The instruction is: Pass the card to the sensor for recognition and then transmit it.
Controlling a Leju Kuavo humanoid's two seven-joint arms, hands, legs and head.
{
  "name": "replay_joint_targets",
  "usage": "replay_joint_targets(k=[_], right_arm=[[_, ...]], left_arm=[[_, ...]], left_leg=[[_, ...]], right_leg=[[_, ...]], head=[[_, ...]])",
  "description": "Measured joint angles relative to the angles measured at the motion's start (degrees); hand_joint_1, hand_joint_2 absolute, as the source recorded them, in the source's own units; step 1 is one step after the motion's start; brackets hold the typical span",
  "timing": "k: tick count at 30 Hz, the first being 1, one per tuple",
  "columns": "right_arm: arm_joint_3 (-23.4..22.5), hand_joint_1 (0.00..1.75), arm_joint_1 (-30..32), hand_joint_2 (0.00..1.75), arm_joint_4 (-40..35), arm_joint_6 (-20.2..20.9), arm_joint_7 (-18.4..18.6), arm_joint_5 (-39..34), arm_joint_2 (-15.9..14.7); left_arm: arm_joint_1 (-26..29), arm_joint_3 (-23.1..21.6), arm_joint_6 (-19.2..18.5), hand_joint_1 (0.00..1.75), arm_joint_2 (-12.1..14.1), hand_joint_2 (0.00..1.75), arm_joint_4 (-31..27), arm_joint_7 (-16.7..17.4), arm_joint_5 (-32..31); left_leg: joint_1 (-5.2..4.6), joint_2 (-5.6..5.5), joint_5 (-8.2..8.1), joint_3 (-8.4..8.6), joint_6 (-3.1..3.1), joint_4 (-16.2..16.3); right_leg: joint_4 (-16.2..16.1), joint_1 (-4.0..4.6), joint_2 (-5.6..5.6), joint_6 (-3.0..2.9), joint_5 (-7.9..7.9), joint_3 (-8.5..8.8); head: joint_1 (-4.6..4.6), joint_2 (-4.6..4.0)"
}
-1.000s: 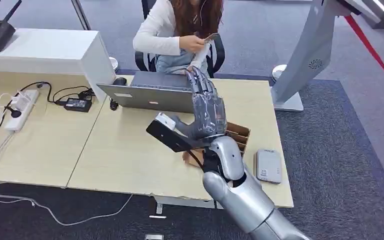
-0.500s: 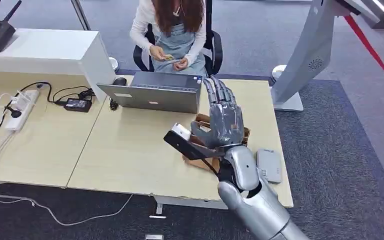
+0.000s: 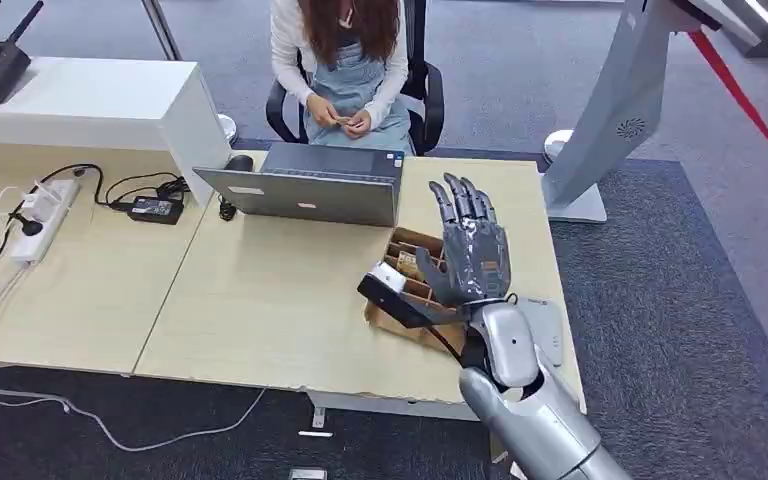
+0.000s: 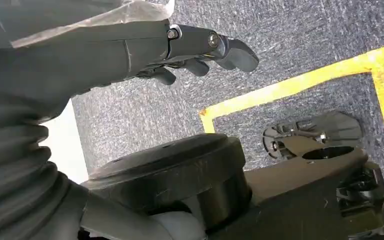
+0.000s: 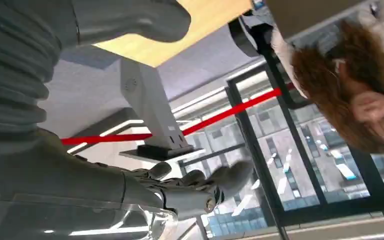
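A seated person [image 3: 345, 60] behind the table holds a small card [image 3: 343, 122] in both hands at lap height. My right hand [image 3: 472, 250] is raised over the cardboard box [image 3: 408, 272], fingers straight and apart, with nothing in it; the right wrist view shows its fingers [image 5: 200, 186] spread in the air. The grey-white card sensor [image 3: 552, 330] lies on the table by my right forearm, partly hidden by it. My left hand [image 4: 200, 45] hangs over the carpet, fingers loosely bent and holding nothing.
An open grey laptop [image 3: 305, 190] stands at the table's [image 3: 250, 300] far side, between me and the person. A power strip [image 3: 45, 215] and cables lie at the left. A white counter [image 3: 90, 100] is at the far left, a grey stand [image 3: 610, 110] at the right.
My right hand has drawn back from above the laptop, down and to the right, to above the box. The person took the card down from chest height to the lap.
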Motion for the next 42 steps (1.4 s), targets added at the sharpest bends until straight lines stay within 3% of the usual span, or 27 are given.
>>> replay_joint_targets(k=[4, 14, 42], right_arm=[[-0.79, 0.68, 1.05, 1.75, 0.87, 0.42, 0.35, 0.09, -0.63], [-1.18, 0.42, 1.99, 1.75, 2.08, 1.07, 0.33, 0.09, -1.35], [-1.14, 0.47, 0.84, 1.75, 8.02, 2.45, -0.35, -1.33, 0.48]], left_arm=[[0.00, -0.07, 0.00, 0.00, -0.07, 1.75, 0.02, -0.24, -0.02], [0.03, -0.09, 0.22, 0.00, -0.11, 1.75, 0.02, -0.57, -0.07], [-0.07, -0.20, -0.31, 0.00, -0.11, 1.75, 0.04, -0.46, -0.28]], left_leg=[[0.00, -0.01, 0.00, 0.00, 0.00, 0.00], [0.00, -0.01, 0.00, 0.00, 0.00, 0.00], [0.00, -0.02, 0.00, -0.01, 0.00, 0.00]], right_leg=[[0.00, 0.00, 0.00, 0.00, 0.00, 0.00], [0.00, 0.00, 0.00, 0.00, 0.00, 0.01], [0.00, 0.00, 0.00, 0.00, 0.00, 0.01]], head=[[0.00, 0.00], [0.00, 0.00], [0.00, 0.00]])
